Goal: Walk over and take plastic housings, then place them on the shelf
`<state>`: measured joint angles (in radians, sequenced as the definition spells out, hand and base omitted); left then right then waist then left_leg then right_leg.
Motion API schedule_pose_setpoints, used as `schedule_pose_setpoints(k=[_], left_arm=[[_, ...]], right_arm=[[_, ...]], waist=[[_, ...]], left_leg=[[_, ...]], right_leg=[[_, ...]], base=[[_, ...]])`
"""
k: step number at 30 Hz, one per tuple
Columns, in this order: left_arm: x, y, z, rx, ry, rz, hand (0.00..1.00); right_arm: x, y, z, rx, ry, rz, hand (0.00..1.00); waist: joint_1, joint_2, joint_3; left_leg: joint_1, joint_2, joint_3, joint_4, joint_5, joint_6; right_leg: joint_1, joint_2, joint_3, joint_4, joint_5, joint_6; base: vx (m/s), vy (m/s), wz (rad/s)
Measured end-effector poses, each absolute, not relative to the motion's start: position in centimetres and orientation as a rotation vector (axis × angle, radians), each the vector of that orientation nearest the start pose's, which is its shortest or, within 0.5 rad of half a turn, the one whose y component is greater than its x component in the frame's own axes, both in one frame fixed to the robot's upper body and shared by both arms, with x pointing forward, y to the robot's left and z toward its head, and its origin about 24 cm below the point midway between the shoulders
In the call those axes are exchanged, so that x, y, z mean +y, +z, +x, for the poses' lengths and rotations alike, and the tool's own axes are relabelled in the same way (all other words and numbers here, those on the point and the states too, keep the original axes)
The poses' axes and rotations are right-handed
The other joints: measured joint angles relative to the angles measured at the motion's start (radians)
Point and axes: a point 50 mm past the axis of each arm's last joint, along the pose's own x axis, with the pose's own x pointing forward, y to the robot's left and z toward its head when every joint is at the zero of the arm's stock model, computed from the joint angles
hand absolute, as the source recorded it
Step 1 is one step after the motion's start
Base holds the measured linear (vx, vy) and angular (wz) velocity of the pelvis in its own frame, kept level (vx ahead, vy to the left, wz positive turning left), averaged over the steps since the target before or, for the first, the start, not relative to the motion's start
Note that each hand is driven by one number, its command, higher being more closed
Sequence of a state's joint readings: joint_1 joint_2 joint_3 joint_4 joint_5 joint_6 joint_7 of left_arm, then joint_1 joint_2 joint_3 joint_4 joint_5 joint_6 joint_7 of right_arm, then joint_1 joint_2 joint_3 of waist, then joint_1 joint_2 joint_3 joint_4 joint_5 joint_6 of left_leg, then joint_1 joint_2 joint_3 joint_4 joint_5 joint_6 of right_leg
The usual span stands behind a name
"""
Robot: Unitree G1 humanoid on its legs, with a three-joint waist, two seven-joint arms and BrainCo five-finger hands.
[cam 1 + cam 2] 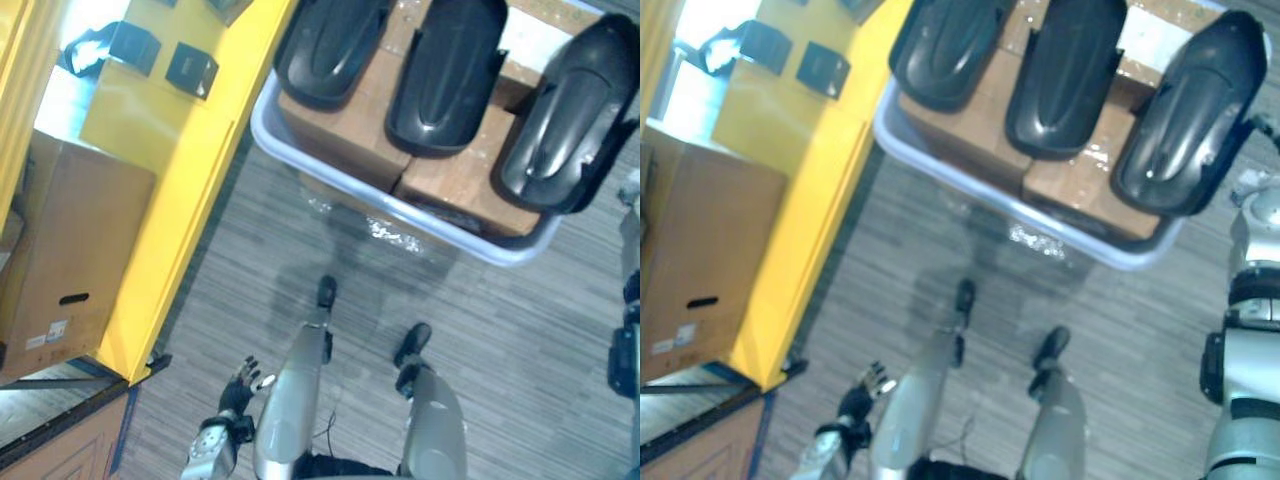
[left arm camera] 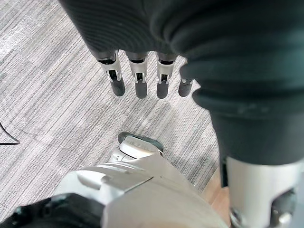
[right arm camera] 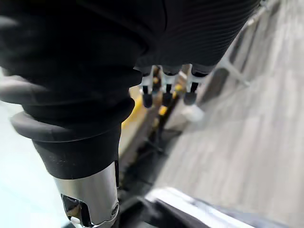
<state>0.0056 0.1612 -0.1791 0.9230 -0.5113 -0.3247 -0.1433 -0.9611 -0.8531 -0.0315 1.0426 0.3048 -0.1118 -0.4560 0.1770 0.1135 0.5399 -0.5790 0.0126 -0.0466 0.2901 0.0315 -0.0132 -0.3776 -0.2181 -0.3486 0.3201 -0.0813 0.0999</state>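
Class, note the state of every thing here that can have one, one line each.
Left housing, lying on the brown boxes, untouched.
Middle housing, lying on the brown boxes, untouched.
Right housing, lying on the brown boxes, untouched.
Bin, loaded with brown boxes.
Yellow shelf, no housing on it.
Left hand, open, empty.
Right hand, open, empty.

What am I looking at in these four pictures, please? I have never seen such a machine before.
This is a walking robot with two arms and hands. Two pictures come from cameras in its head, looking down; the other two from a camera on each wrist. Ahead, three black housings lie on cardboard boxes inside a pale tray, with a yellow shelf on the robot's left. The left hand and right hand are both open and hold nothing.
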Motion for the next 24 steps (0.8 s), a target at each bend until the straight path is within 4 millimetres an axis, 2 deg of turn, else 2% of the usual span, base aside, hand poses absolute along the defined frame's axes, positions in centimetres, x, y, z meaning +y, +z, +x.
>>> schedule_pose_setpoints(k=[4, 8, 10, 17, 18, 24], left_arm=[[18.1, -11.8, 17.1, 0.589, 0.026, -0.266, 0.00], [17.4, -11.8, 17.2, 0.592, 0.000, -0.274, 0.00], [17.3, -11.8, 17.2, 0.592, -0.006, -0.285, 0.00], [17.2, -11.8, 17.2, 0.591, -0.005, -0.291, 0.00], [17.2, -11.8, 17.2, 0.591, -0.005, -0.291, 0.00], [17.2, -11.8, 17.2, 0.591, -0.006, -0.290, 0.00]], right_arm=[[-38.6, 23.5, 33.8, -0.202, -0.924, -0.253, 0.00], [-38.6, 23.5, 34.2, -0.145, -0.923, -0.228, 0.00], [-38.7, 22.9, 34.2, -0.102, -0.916, -0.218, 0.00], [-38.5, 22.5, 34.5, -0.041, -0.863, -0.228, 0.00], [-38.5, 22.4, 34.6, -0.028, -0.854, -0.223, 1.00], [-38.5, 22.4, 34.7, 0.011, -0.817, -0.196, 1.00]], waist=[[0.005, 0.009, -0.001], [0.015, 0.036, -0.001], [0.029, 0.039, -0.003], [0.036, 0.040, -0.004], [0.036, 0.040, -0.004], [0.037, 0.042, -0.005]], left_leg=[[-0.005, 0.000, -0.003, -0.002, 0.002, -0.001], [-0.006, -0.005, -0.006, -0.003, 0.004, 0.000], [-0.009, -0.005, -0.008, -0.004, 0.005, -0.001], [-0.016, -0.009, -0.017, -0.004, 0.005, -0.002], [-0.016, -0.009, -0.018, -0.004, 0.005, -0.002], [-0.018, -0.010, -0.024, -0.003, 0.005, -0.002]], right_leg=[[-0.005, 0.000, -0.002, 0.002, -0.001, -0.001], [-0.006, -0.005, -0.005, 0.008, -0.006, 0.001], [-0.010, -0.005, -0.006, 0.009, -0.007, 0.001], [-0.012, -0.006, -0.012, 0.009, -0.008, 0.000], [-0.013, -0.006, -0.013, 0.009, -0.008, 0.000], [-0.012, -0.006, -0.023, 0.011, -0.013, 0.000]], base=[[0.00, -0.001, 0.01], [0.01, 0.002, 0.03], [0.00, 0.000, 0.00], [0.01, -0.002, 0.03], [0.00, 0.000, 0.00], [0.00, -0.002, 0.01]])
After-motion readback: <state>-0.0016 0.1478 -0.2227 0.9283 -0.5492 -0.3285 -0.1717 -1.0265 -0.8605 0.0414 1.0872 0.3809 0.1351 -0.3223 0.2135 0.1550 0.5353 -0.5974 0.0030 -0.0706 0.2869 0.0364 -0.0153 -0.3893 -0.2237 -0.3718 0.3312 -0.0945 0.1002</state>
